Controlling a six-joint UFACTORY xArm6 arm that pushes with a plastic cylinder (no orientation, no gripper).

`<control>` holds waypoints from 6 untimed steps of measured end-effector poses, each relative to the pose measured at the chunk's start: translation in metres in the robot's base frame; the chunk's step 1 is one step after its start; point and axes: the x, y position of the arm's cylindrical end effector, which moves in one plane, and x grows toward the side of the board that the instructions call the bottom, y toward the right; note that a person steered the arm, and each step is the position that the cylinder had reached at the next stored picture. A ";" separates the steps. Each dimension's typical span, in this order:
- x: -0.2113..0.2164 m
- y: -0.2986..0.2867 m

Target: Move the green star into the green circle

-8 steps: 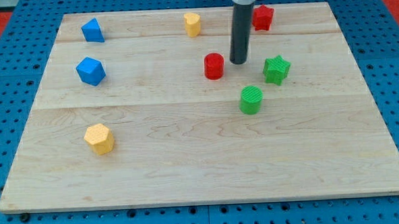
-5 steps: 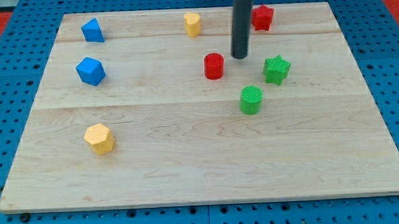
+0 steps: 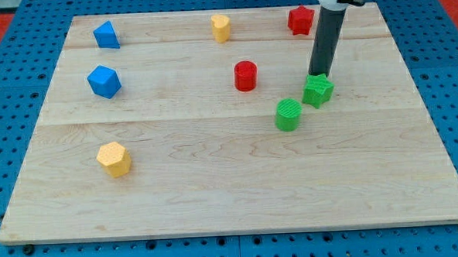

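The green star (image 3: 318,90) lies right of the board's middle. The green circle, a short green cylinder (image 3: 288,114), stands just below and left of it, a small gap between them. My tip (image 3: 319,74) is right at the star's upper edge, touching it or nearly so. The dark rod rises from there toward the view's top.
A red cylinder (image 3: 245,76) stands left of the star. A red star (image 3: 301,20) and a yellow block (image 3: 221,26) sit near the top edge. Two blue blocks (image 3: 106,35) (image 3: 103,81) are at upper left. A yellow hexagon (image 3: 113,158) is at lower left.
My tip has moved right from beside the red cylinder to the green star's upper edge. The star has shifted slightly down and left, closer to the green cylinder.
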 end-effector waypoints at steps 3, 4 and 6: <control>0.007 0.000; 0.032 -0.008; 0.033 -0.008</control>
